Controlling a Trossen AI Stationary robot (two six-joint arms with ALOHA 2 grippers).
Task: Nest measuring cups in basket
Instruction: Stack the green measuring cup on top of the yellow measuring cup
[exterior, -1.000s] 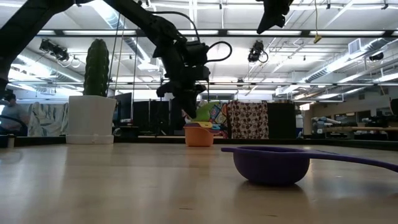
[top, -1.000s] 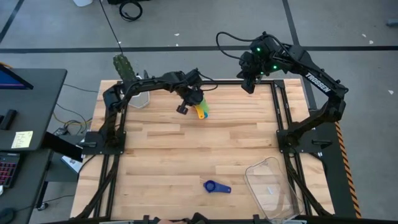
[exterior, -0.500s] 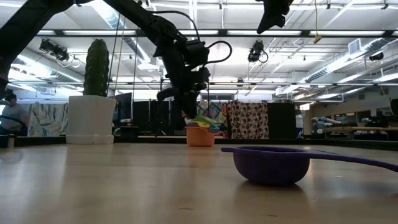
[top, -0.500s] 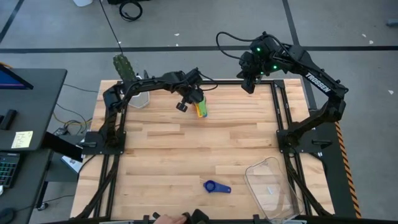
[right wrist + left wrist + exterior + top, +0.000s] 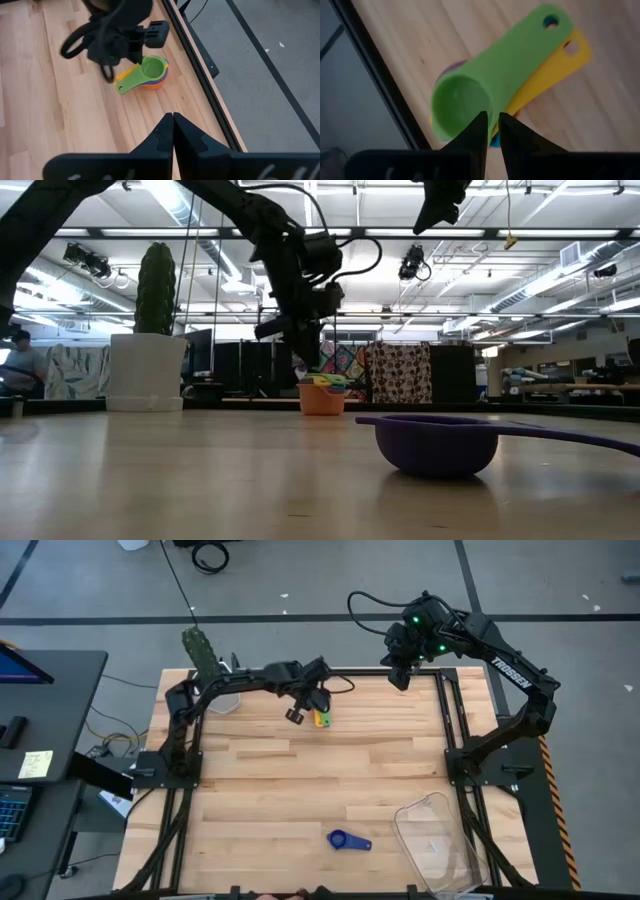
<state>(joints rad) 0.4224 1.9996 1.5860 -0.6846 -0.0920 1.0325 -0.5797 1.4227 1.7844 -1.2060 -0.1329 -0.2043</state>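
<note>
High view: the left gripper (image 5: 311,706) hangs over the cup stack (image 5: 322,719) at the far middle of the table (image 5: 260,790). A blue cup (image 5: 347,840) lies near the front, just left of the basket (image 5: 440,840) at the near right corner. The right gripper (image 5: 401,675) waits over the far right edge.

Low view: the stack (image 5: 322,394) sits under the left gripper (image 5: 297,352), beyond the blue cup (image 5: 437,445); a cactus pot (image 5: 146,371) stands far left.

Left wrist view: fingers (image 5: 478,135) slightly apart, holding nothing, above the green cup (image 5: 470,102), nested over yellow (image 5: 555,65).

Right wrist view: fingers (image 5: 162,135) closed, empty; the stack (image 5: 148,73) lies by the far rail
</note>
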